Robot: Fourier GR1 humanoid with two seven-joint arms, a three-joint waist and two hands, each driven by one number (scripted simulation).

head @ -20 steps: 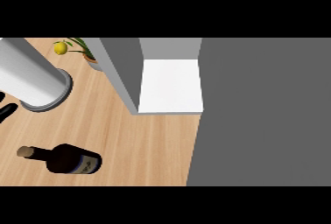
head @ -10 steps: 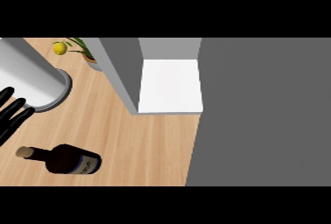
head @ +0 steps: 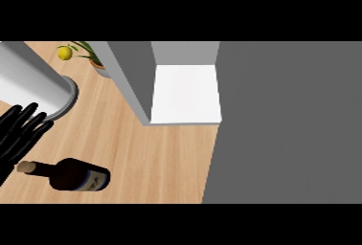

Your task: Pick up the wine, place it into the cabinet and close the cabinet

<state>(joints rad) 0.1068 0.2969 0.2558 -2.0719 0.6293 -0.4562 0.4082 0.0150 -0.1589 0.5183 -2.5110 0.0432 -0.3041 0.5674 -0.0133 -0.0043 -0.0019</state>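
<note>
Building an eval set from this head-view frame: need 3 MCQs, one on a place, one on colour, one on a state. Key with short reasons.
1. Where does the dark glass wine bottle stand?
A. inside the cabinet
B. on the light wooden counter, lower left of the view
C. in the hand

2. What colour is the small round fruit at the top left?
A. yellow
B. red
C. blue

3. How is the black left hand?
A. curled round the bottle
B. out of view
C. fingers straight, holding nothing

Key:
1 B: the bottle stands upright on the wood, its cork-coloured top at the left in the view.
2 A: it shows yellow beside green leaves.
3 C: the fingers stretch out above the bottle's neck, apart from it.
</note>
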